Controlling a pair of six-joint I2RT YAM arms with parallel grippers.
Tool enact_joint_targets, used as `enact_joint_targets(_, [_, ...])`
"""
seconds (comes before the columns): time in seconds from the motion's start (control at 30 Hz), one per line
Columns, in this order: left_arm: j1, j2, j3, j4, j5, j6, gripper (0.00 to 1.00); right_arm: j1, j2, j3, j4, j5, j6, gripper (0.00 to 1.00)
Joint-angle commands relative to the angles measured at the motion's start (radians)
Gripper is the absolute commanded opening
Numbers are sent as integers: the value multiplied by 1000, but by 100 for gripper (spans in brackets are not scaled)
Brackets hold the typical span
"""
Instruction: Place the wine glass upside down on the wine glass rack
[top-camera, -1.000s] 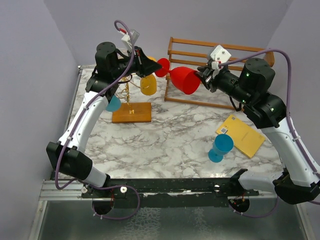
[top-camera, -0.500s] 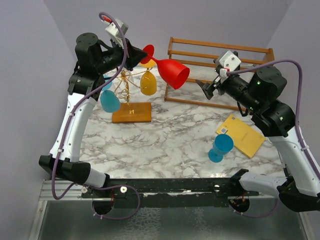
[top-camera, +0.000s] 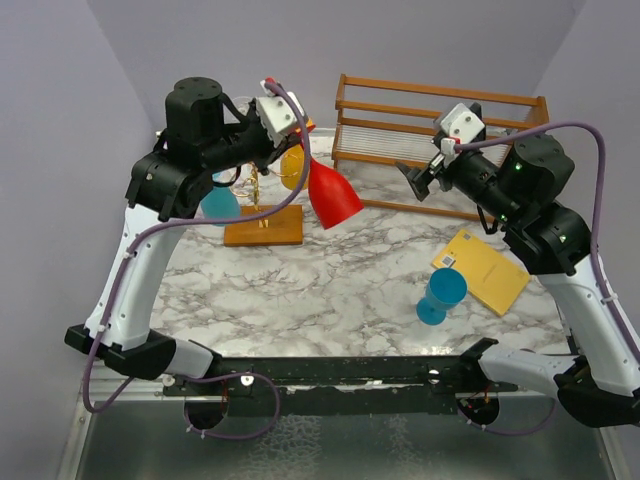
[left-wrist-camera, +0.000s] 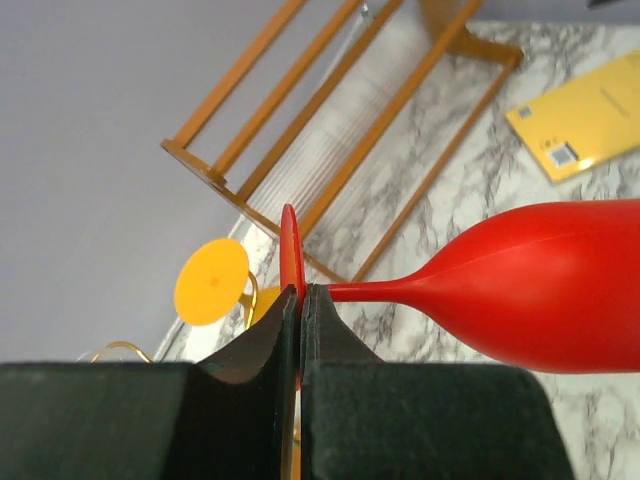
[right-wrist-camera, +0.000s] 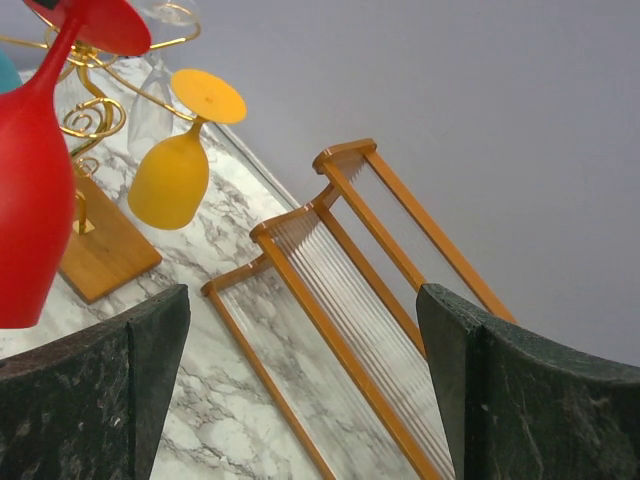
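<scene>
The red wine glass (top-camera: 333, 197) hangs bowl-down and tilted, just right of the wine glass rack (top-camera: 254, 184), a gold wire tree on an orange-brown base (top-camera: 263, 226). My left gripper (top-camera: 296, 141) is shut on the glass's flat foot. In the left wrist view the foot's edge (left-wrist-camera: 289, 245) sticks up between the shut fingers, with the stem and bowl (left-wrist-camera: 560, 285) running right. My right gripper (top-camera: 415, 180) stands open and empty, well right of the glass. The right wrist view has the red glass (right-wrist-camera: 30, 220) at far left and the gold wire (right-wrist-camera: 85, 115) behind it.
A yellow glass (top-camera: 292, 170) and a blue glass (top-camera: 218, 203) hang upside down on the wire tree. A large wooden slatted shelf rack (top-camera: 440, 128) stands at the back right. A blue glass (top-camera: 440, 295) and a yellow book (top-camera: 485, 270) lie on the marble table at right.
My right gripper let go of the red bowl, opened wide and drew back to the right. My left arm swung the glass by its foot until the bowl hangs down beside the wire tree.
</scene>
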Motion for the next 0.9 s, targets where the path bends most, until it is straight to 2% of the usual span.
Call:
enact_joint_targets(0.0, [-35,-41,28,-160,-69,223,0,-5,-14,-27,29,15,-7,95])
enact_joint_targets(0.17, [-37,-66,18,-265,-46,335,0,-7,-15,-44,34,7,-9,95])
enact_joint_targets(0.4, [-35,-115,13,-406,-49,584,0,-12,-25,-67,41,-3,-9,95])
enact_joint_targets(0.57, [-35,-126,-14,-414,-104,638,0,-14,-22,-67,36,-14,-9,95])
enact_joint_targets(0.87, [-35,-123,-86,-348,-171,645,0,-22,-22,-74,35,-28,-12,95])
